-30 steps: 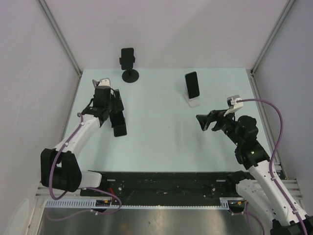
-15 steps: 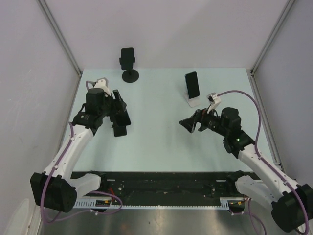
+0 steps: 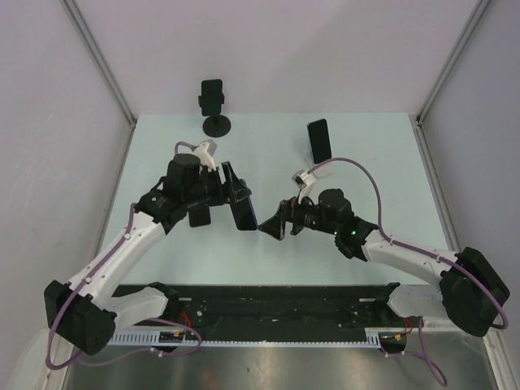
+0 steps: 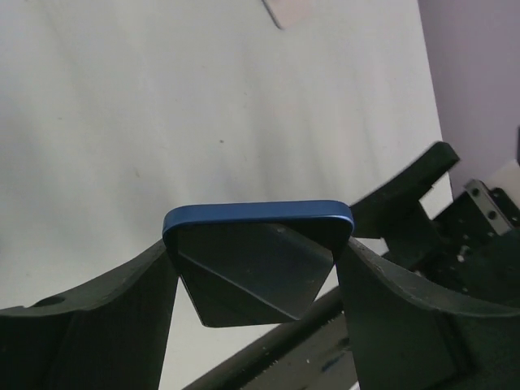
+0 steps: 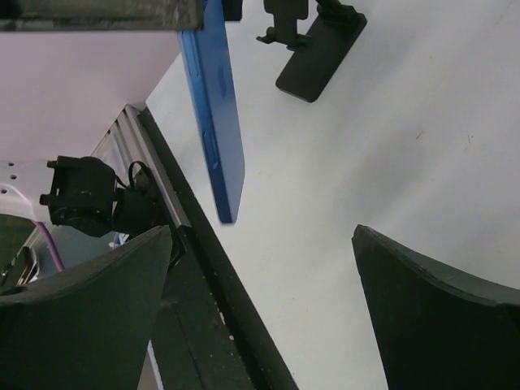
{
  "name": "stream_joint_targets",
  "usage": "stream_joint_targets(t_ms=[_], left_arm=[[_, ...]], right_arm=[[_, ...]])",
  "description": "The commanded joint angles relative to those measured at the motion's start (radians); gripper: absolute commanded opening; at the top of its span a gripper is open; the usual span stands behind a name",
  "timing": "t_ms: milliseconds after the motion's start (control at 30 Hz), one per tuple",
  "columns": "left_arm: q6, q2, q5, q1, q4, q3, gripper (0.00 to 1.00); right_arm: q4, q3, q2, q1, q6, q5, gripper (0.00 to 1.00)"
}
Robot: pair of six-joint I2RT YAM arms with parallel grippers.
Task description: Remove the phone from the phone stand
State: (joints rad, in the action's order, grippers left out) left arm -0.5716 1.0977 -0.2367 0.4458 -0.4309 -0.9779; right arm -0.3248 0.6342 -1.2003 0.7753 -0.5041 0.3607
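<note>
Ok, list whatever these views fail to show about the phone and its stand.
Top external: black stand partly hidden behind the left gripper.
Right wrist: stand's top cut by the frame edge; blue phone seen edge-on, face hidden.
Left wrist: stand out of view; phone's screen only dark reflections.

Phone [image 4: 258,272] glossy glass; table [image 4: 162,122] matt, smooth.

No text, brand, number or sign can be read in any view. The blue-edged dark-glass phone [image 4: 258,260] shows only grey reflections on its face, with no print. The matte black phone stand [image 5: 321,49], at 12 o'clock in the right wrist view, is plain. Any markings elsewhere are too small to tell.
</note>
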Motion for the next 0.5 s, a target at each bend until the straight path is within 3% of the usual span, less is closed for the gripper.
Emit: stream_joint_targets(t_ms=[0, 100, 300, 467], left_arm=[[-0.091, -0.007, -0.044, 0.053, 0.040, -0.039, 0.00], [-0.123, -0.002, -0.042, 0.076, 0.046, -0.033, 0.00], [-0.171, -0.016, -0.006, 0.105, 0.072, -0.013, 0.00], [-0.191, -0.027, -0.007, 0.113, 0.092, 0.010, 0.00]], right_arm=[[-0.146, 0.010, -0.041, 0.051, -0.017, -0.080, 0.99], [-0.177, 0.009, -0.059, 0.091, -0.001, -0.124, 0.91], [-0.215, 0.009, -0.091, 0.130, 0.009, -0.170, 0.62], [-0.203, 0.009, -0.094, 0.137, 0.009, -0.163, 0.24]])
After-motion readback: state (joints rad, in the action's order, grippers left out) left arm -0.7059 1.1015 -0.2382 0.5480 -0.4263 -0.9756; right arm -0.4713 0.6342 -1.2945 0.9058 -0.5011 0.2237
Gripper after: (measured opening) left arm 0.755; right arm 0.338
